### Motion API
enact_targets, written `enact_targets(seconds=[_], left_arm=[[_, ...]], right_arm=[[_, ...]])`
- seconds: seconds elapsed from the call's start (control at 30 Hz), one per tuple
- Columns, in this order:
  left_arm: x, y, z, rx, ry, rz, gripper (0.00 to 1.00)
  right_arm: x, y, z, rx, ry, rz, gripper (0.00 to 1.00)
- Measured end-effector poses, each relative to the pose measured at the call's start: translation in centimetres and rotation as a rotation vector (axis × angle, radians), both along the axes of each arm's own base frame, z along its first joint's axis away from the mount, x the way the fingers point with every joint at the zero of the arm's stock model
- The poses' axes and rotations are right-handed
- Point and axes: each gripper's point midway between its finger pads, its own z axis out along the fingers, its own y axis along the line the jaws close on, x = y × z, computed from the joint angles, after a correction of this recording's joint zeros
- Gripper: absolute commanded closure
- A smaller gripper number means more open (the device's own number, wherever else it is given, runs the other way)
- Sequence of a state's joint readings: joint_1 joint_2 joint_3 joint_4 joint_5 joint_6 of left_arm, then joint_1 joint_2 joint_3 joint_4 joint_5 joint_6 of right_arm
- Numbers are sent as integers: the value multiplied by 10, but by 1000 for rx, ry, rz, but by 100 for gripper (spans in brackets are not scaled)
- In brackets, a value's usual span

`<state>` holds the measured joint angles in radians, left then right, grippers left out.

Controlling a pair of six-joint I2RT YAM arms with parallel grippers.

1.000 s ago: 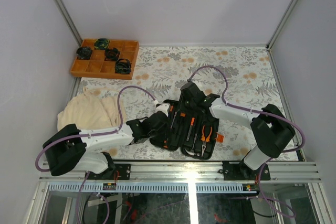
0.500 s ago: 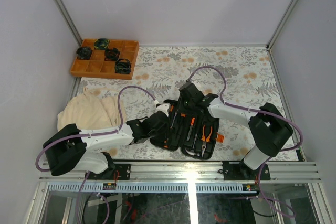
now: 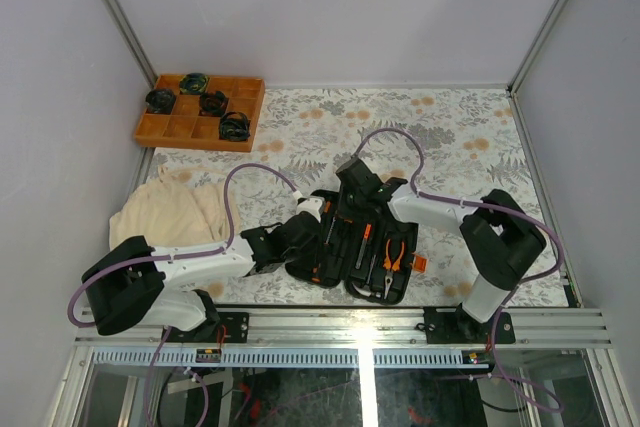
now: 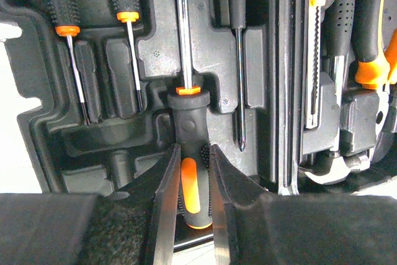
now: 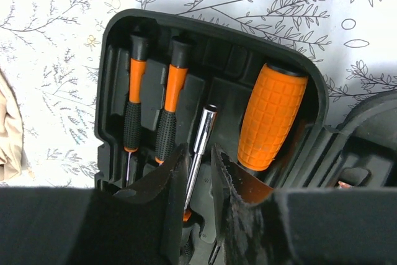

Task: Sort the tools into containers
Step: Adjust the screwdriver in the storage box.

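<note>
Moved: the right gripper [image 5: 198, 148] and its elbow sit further left than a second ago, with its jaws narrower; the left gripper [image 4: 192, 153] and the case lie as they did.
Far left: an orange tray [image 3: 165, 129] holds dark coiled items [image 3: 212, 103] at the back corner of the tabletop [image 3: 450, 127], well apart from the case.
Left edge: a beige cloth [image 3: 170, 212] lies bunched beside the left arm.
Left jaws: closed on the orange-and-black handle of the large screwdriver [image 4: 186, 116], one finger against each side, at the near end of the case.
Large screwdriver: lies lengthwise in its moulded slot, shaft pointing away from the left wrist.
Tool case [image 5: 186, 23]: black, open flat on the tabletop between the two arms.
Small screwdrivers [image 5: 133, 110]: two side by side in slots left of the large one.
Right jaws: straddling a steel shaft [image 5: 201, 131] in the middle slot at the far end of the case; I cannot tell whether they press on it.
Thick orange handle [image 5: 271, 116]: seated just right of that shaft.
Pliers [image 3: 397, 253]: in the right half of the case, near the orange latch [image 3: 419, 263].
</note>
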<state>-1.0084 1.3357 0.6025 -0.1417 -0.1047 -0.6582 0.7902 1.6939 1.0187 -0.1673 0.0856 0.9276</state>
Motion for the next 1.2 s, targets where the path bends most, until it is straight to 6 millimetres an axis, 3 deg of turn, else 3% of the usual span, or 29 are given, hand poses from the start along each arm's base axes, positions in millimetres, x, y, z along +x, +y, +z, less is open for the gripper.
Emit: enact_targets(seconds=[0.23, 0.57, 0.7, 0.93, 1.2], left_arm=[[0, 0, 0, -4, -3, 1, 100], [0, 0, 0, -8, -5, 0, 100], [0, 0, 0, -8, -5, 0, 100], [0, 0, 0, -8, -6, 0, 100], [0, 0, 0, -9, -6, 1, 100]], right_arm=[[0, 0, -13, -23, 23, 0, 75], [2, 3, -16, -23, 22, 2, 79], [2, 3, -16, -30, 26, 2, 83], [2, 3, -17, -31, 27, 1, 100], [3, 4, -20, -89, 58, 36, 100]])
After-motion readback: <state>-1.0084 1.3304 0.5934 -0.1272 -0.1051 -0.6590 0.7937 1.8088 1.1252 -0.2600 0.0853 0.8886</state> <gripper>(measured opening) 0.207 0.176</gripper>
